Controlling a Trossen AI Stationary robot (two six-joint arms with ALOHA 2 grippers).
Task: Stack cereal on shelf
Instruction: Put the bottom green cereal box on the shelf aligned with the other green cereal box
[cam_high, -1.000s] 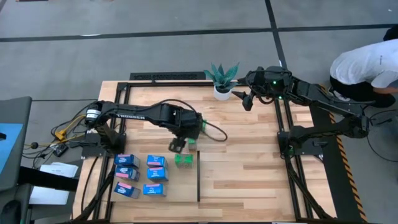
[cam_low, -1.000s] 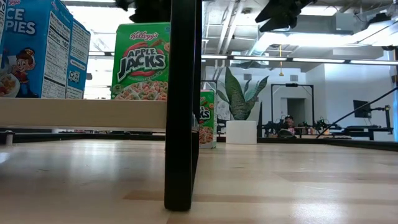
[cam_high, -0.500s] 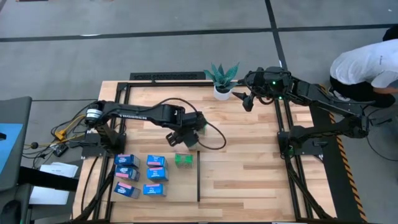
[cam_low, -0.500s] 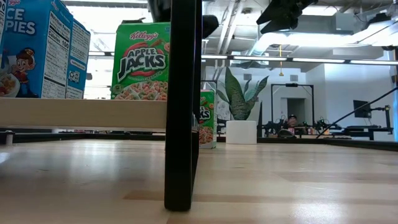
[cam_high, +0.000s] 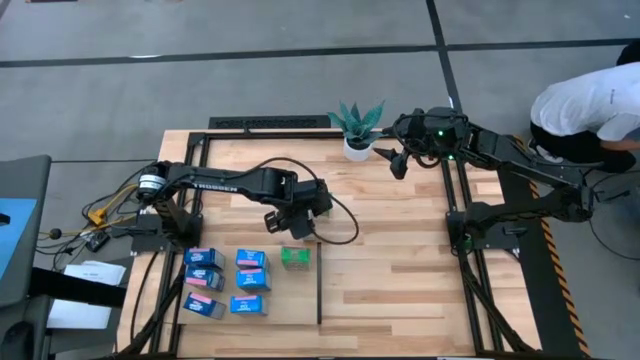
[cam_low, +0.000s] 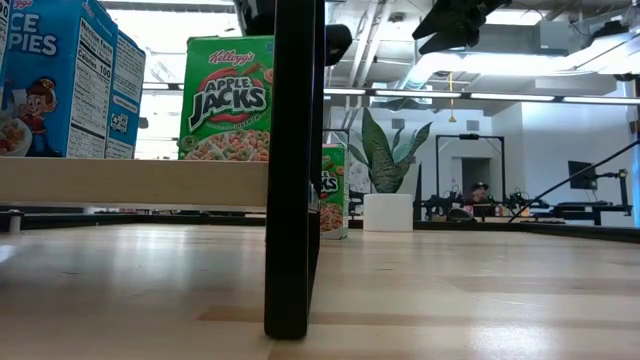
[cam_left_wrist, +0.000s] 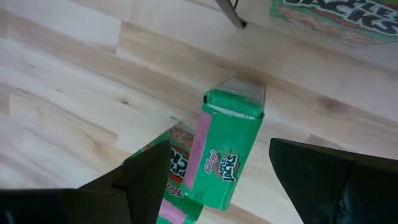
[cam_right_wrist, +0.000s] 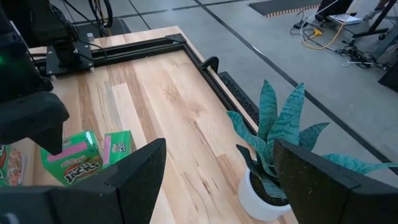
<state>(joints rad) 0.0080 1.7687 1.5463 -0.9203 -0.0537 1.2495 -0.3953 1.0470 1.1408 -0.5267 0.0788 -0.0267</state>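
Note:
My left gripper (cam_high: 293, 217) (cam_left_wrist: 219, 167) is open and hovers over the table's middle. Below it one green cereal box (cam_left_wrist: 229, 149) stands on end, with a second green box (cam_left_wrist: 176, 163) lying flat beside it; the fingers touch neither. A third green box (cam_high: 295, 257) (cam_low: 227, 98) stands upright on the light-wood shelf plank (cam_low: 130, 182). Several blue boxes (cam_high: 226, 281) stand in rows to its left. My right gripper (cam_high: 397, 162) (cam_right_wrist: 217, 168) is open and waits high near the far right, beside the plant.
A potted green plant (cam_high: 358, 130) stands near the far edge. A thin black divider strip (cam_high: 319, 283) (cam_low: 292, 170) runs just right of the shelved boxes. A black rail frame (cam_high: 457, 190) edges the table. A person in a white top (cam_high: 585, 105) bends beyond the right side.
My left gripper has turned almost in place and still hangs over the two loose green boxes. The shelved green box has stayed where it was.

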